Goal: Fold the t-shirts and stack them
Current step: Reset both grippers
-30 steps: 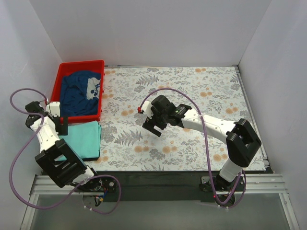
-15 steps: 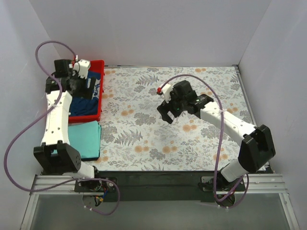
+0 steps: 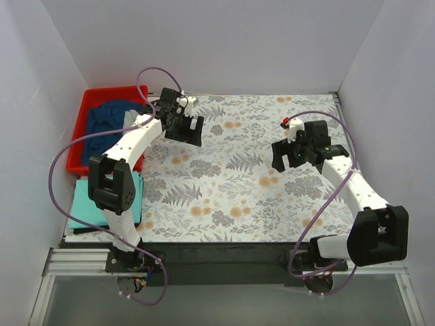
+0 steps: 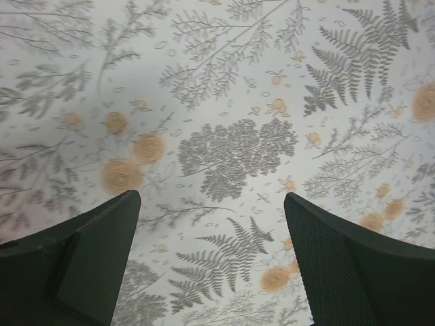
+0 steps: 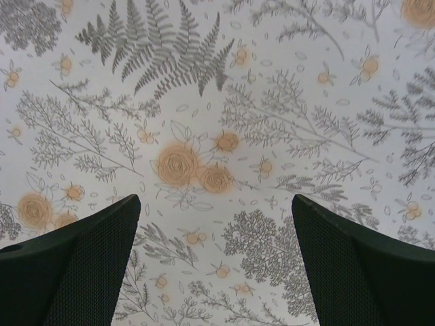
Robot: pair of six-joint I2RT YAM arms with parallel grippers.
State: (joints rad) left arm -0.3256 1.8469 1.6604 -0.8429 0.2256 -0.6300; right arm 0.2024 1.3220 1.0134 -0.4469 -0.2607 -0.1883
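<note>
The navy blue t-shirt (image 3: 109, 122) lies crumpled in the red bin (image 3: 83, 114) at the far left. The teal t-shirt (image 3: 83, 202) lies folded flat at the near left, partly hidden by the left arm. The edge of a black t-shirt shows under the teal one. My left gripper (image 3: 192, 132) is open and empty over the floral cover, just right of the bin. In the left wrist view its fingers (image 4: 81, 258) stand wide apart over bare cover. My right gripper (image 3: 284, 157) is open and empty over the right middle of the cover. In the right wrist view its fingers (image 5: 75, 272) show only cover between them.
The floral-patterned cover (image 3: 245, 190) spans the table. White walls close in the back and both sides. Purple cables loop over both arms. A black rail runs along the near edge.
My left gripper has swung from over the red bin to the right, onto the cover. My right gripper has moved right and a little toward the far side. Both stayed open and empty.
</note>
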